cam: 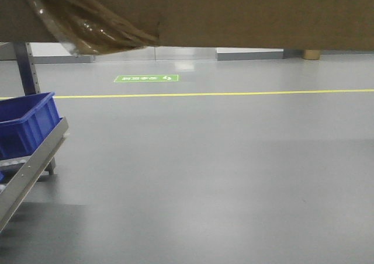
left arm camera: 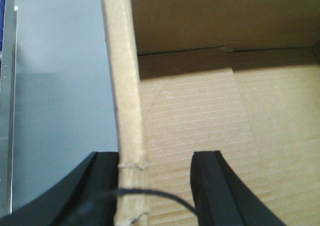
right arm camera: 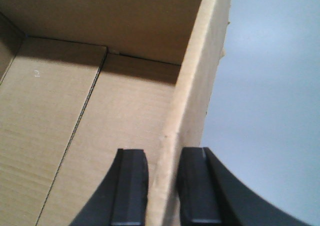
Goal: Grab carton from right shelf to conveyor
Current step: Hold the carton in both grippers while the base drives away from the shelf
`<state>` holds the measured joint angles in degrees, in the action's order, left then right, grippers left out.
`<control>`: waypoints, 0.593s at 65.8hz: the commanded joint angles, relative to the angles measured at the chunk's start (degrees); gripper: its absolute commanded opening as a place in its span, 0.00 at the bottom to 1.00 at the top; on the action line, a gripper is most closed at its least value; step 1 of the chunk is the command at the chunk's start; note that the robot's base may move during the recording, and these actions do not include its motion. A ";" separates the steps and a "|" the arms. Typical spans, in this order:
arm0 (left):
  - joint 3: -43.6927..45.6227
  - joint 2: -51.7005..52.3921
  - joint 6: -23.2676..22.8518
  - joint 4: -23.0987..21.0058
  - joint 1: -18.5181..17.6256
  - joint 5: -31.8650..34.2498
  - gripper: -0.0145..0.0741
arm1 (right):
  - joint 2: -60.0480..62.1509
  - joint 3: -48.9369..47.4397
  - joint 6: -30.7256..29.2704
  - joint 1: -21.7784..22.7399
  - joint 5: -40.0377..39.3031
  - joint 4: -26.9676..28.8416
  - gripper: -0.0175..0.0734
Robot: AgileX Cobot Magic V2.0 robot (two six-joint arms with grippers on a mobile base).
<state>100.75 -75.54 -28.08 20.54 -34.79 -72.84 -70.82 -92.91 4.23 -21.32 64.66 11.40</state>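
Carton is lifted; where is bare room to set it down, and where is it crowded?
Free: the smooth grey floor below the brown cardboard carton, bordered by the yellow line behind and the steel-railed shelf left. Crowded: that shelf, holding a blue plastic bin.

The only marking, seen in the front-facing view, is a green rectangular sign (cam: 146, 78) lying flat on the grey floor (cam: 234, 176) just beyond the yellow line (cam: 245, 92), bearing white characters too small and blurred to read.
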 commanded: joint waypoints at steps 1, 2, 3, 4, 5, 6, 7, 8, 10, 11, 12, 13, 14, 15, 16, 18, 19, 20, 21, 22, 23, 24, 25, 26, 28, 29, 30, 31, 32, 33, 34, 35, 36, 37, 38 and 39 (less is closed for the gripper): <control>0.35 0.44 1.90 -3.41 -0.92 3.84 0.15 | 0.20 -0.34 -0.64 -0.02 -3.90 2.71 0.12; 0.35 0.44 1.90 -3.41 -0.92 3.84 0.15 | 0.20 -0.34 -0.64 -0.02 -3.90 2.71 0.12; 0.35 0.44 1.90 -3.41 -0.92 3.84 0.15 | 0.20 -0.34 -0.64 -0.02 -3.90 2.71 0.12; 0.35 0.44 1.90 -3.41 -0.92 3.84 0.15 | 0.20 -0.34 -0.64 -0.02 -3.90 2.71 0.12; 0.35 0.44 1.90 -3.41 -0.92 3.84 0.15 | 0.20 -0.34 -0.64 -0.02 -3.90 2.71 0.12; 0.35 0.44 1.90 -3.41 -0.92 3.84 0.15 | 0.20 -0.34 -0.64 -0.02 -3.90 2.71 0.12; 0.35 0.44 1.90 -3.41 -0.92 3.84 0.15 | 0.20 -0.34 -0.64 -0.02 -3.90 2.71 0.12; 0.35 0.44 1.90 -3.41 -0.92 3.84 0.15 | 0.20 -0.34 -0.64 -0.02 -3.90 2.71 0.12; 0.35 0.44 1.90 -3.41 -0.92 3.84 0.15 | 0.20 -0.34 -0.64 -0.02 -3.90 2.71 0.12; 0.35 0.44 1.90 -3.41 -0.92 3.84 0.15 | 0.20 -0.34 -0.64 -0.02 -3.90 2.71 0.12; 0.35 0.44 1.90 -3.41 -0.92 3.84 0.15 | 0.20 -0.34 -0.64 -0.02 -3.90 2.71 0.12; 0.35 0.44 1.90 -3.41 -0.92 3.84 0.15 | 0.20 -0.34 -0.64 -0.02 -3.90 2.71 0.12; 0.35 0.44 1.90 -3.41 -0.92 3.84 0.15 | 0.20 -0.34 -0.64 -0.02 -3.90 2.71 0.12; 0.35 0.44 1.90 -3.41 -0.92 3.84 0.15 | 0.20 -0.34 -0.64 -0.02 -3.90 2.71 0.12; 0.35 0.44 1.90 -3.41 -0.92 3.84 0.15 | 0.20 -0.34 -0.64 -0.02 -3.90 2.71 0.12; 0.35 0.44 1.90 -3.41 -0.92 3.84 0.15 | 0.20 -0.34 -0.64 -0.02 -3.90 2.71 0.12; 0.35 0.44 1.90 -3.41 -0.92 3.84 0.15 | 0.20 -0.34 -0.64 -0.02 -3.90 2.71 0.12; 0.35 0.44 1.90 -3.41 -0.92 3.84 0.15 | 0.20 -0.34 -0.64 -0.02 -3.90 2.71 0.12; 0.35 0.44 1.90 -3.41 -0.92 3.84 0.15 | 0.20 -0.34 -0.64 -0.02 -3.90 2.71 0.12; 0.35 0.44 1.90 -3.41 -0.92 3.84 0.15 | 0.20 -0.34 -0.64 -0.02 -3.90 2.71 0.12; 0.35 0.44 1.90 -3.41 -0.92 3.84 0.15 | 0.20 -0.34 -0.64 -0.02 -3.90 2.71 0.12; 0.35 0.44 1.90 -3.41 -0.92 3.84 0.15 | 0.20 -0.34 -0.64 -0.02 -3.90 2.71 0.12; 0.35 0.44 1.90 -3.41 -0.92 3.84 0.15 | 0.20 -0.34 -0.64 -0.02 -3.90 2.71 0.12; 0.35 0.44 1.90 -3.41 -0.92 3.84 0.15 | 0.20 -0.34 -0.64 -0.02 -3.90 2.71 0.12; 0.35 0.44 1.90 -3.41 -0.92 3.84 0.15 | 0.20 -0.34 -0.64 -0.02 -3.90 2.71 0.12; 0.35 0.44 1.90 -3.41 -0.92 3.84 0.15 | 0.20 -0.34 -0.64 -0.02 -3.90 2.71 0.12; 0.35 0.44 1.90 -3.41 -0.92 3.84 0.15 | 0.20 -0.34 -0.64 -0.02 -3.90 2.71 0.12; 0.35 0.44 1.90 -3.41 -0.92 3.84 0.15 | 0.20 -0.34 -0.64 -0.02 -3.90 2.71 0.12; 0.35 0.44 1.90 -3.41 -0.92 3.84 0.15 | 0.20 -0.34 -0.64 -0.02 -3.90 2.71 0.12; 0.35 0.44 1.90 -3.41 -0.92 3.84 0.15 | 0.20 -0.34 -0.64 -0.02 -3.90 2.71 0.12; 0.35 0.44 1.90 -3.41 -0.92 3.84 0.15 | 0.20 -0.34 -0.64 -0.02 -3.90 2.71 0.12; 0.35 0.44 1.90 -3.41 -0.92 3.84 0.15 | 0.20 -0.34 -0.64 -0.02 -3.90 2.71 0.12; 0.35 0.44 1.90 -3.29 -0.92 3.84 0.15 | 0.20 -0.34 -0.64 -0.02 -3.90 2.71 0.12; 0.35 0.44 1.90 -3.29 -0.92 3.84 0.15 | 0.20 -0.34 -0.64 -0.02 -3.90 2.71 0.12; 0.35 0.44 1.90 -3.29 -0.92 3.84 0.15 | 0.20 -0.34 -0.64 -0.02 -3.90 2.71 0.12; 0.35 0.44 1.90 -3.29 -0.92 3.84 0.15 | 0.20 -0.34 -0.64 -0.02 -3.90 2.71 0.12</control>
<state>100.75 -75.54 -28.08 20.64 -34.79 -72.84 -70.82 -92.91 4.23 -21.32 64.66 11.40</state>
